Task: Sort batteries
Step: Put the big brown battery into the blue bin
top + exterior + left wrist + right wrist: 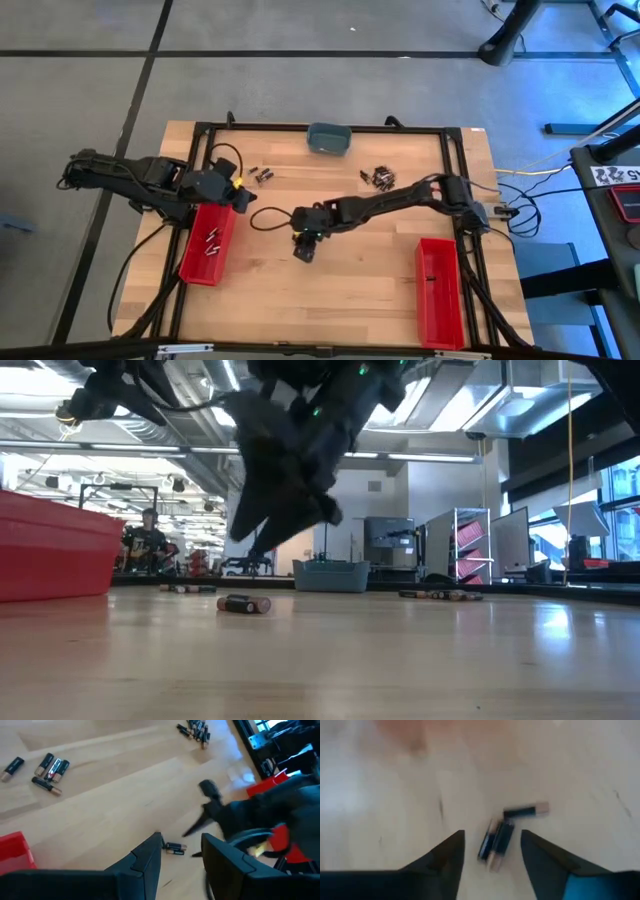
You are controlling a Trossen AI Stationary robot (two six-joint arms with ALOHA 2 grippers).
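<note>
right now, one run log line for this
right gripper open over loose batteries mid-table | left gripper open, empty, above left red bin

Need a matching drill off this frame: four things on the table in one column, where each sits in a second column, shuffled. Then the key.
Things
1. grey-blue dish
2. left red bin
3. right gripper
4. left gripper

Places or states
A. mid-table, fingers open over batteries lying loose on the wood
B. far edge of the table, centre
C. over the far end of a red bin, fingers apart, nothing between them
D. left side of the table, a few batteries inside

Pairs: 1-B, 2-D, 3-A, 4-C
</note>
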